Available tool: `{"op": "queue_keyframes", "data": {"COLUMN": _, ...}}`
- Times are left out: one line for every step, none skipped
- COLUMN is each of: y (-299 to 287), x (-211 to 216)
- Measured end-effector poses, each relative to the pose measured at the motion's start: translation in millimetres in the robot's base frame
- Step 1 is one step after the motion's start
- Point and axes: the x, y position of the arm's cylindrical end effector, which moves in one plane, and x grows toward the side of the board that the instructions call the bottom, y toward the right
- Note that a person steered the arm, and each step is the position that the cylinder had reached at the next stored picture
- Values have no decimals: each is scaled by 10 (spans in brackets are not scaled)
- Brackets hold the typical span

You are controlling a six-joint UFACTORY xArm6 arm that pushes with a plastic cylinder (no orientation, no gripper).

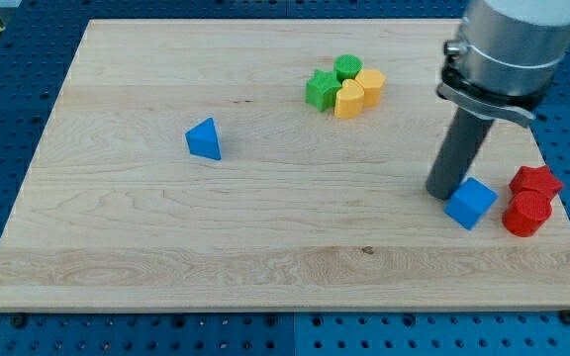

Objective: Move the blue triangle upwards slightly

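The blue triangle (204,138) lies alone on the wooden board (166,237), left of the middle. My tip (441,192) is far to the view's right of it, low on the board. The tip stands right beside a blue cube (471,203), at the cube's upper left, and seems to touch it.
A cluster sits near the view's top centre: a green star (320,90), a green cylinder (347,67), a yellow heart (349,100) and a yellow hexagon (370,85). A red star (535,182) and a red cylinder (525,213) lie by the right edge.
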Motion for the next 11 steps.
{"op": "queue_keyframes", "data": {"y": 40, "x": 50}}
{"op": "queue_keyframes", "data": {"y": -327, "x": 50}}
{"op": "queue_keyframes", "data": {"y": -1044, "x": 50}}
{"op": "queue_keyframes", "data": {"y": -1871, "x": 13}}
{"op": "queue_keyframes", "data": {"y": -2639, "x": -127}}
{"op": "queue_keyframes", "data": {"y": -3063, "x": -411}}
{"op": "queue_keyframes", "data": {"y": -3065, "x": -645}}
{"op": "queue_keyframes", "data": {"y": -2861, "x": -645}}
{"op": "queue_keyframes", "data": {"y": -2437, "x": -614}}
{"op": "queue_keyframes", "data": {"y": -2122, "x": -613}}
{"op": "queue_keyframes", "data": {"y": -2540, "x": -613}}
